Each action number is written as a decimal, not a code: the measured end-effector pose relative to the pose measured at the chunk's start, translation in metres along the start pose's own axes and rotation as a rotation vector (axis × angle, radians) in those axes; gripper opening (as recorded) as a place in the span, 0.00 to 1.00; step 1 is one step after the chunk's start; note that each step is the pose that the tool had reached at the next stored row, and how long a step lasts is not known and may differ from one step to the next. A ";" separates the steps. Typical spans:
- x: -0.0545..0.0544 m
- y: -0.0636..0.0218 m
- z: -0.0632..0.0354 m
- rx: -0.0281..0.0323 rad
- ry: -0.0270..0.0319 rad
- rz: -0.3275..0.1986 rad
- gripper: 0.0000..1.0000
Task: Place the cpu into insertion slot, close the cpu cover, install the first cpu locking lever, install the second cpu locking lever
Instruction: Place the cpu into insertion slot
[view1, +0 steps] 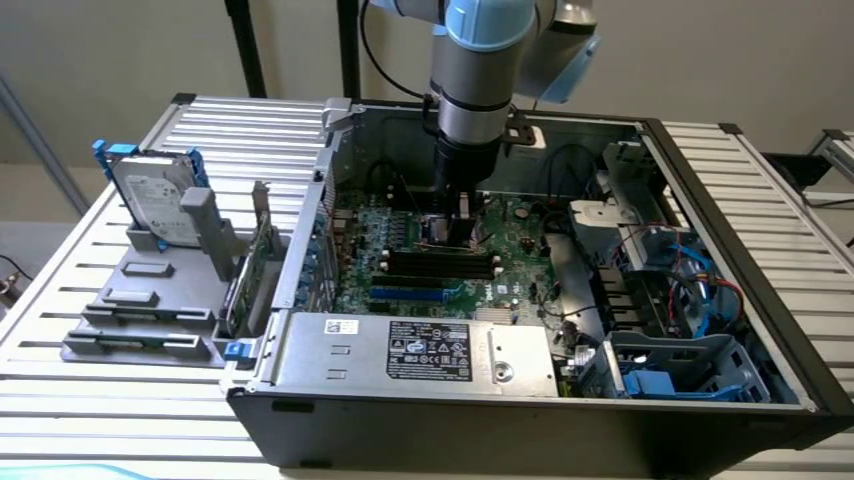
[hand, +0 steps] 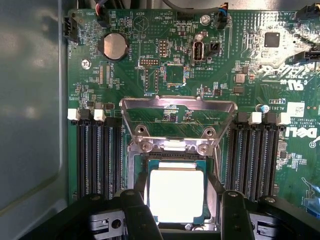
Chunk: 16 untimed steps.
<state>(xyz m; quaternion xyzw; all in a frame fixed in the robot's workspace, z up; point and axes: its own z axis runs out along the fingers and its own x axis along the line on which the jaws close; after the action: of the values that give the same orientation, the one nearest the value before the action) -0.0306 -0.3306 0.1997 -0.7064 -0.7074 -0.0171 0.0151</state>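
Note:
The cpu (hand: 176, 195), a pale square chip on a green backing, lies low in the insertion slot (hand: 134, 172), a silver-rimmed socket on the green board. My gripper (hand: 182, 207) straddles the chip, one black finger (hand: 135, 210) against one edge and the other finger (hand: 232, 210) close to the opposite edge. The cpu cover (hand: 177, 107), a silvery frame with a square window, stands tilted up on its hinge just beyond the socket. In the exterior view my gripper (view1: 449, 228) reaches straight down onto the socket in the middle of the open computer case.
Black memory slots (hand: 97, 155) flank the socket on both sides. A coin cell (hand: 114, 46) sits further out on the board. The power supply (view1: 414, 350) fills the case's front. Blue cables and a drive cage (view1: 674, 345) crowd the exterior view's right. A hard drive (view1: 154, 200) stands outside.

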 end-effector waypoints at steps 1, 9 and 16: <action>0.000 0.0000 0.0000 0.0000 -0.0002 0.001 0.55; 0.002 0.0000 0.0010 0.0001 -0.0008 0.002 0.55; 0.002 -0.0001 0.0023 -0.0001 -0.0055 0.007 0.55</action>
<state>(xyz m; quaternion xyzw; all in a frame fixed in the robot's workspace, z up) -0.0307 -0.3284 0.1975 -0.7088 -0.7051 -0.0152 0.0132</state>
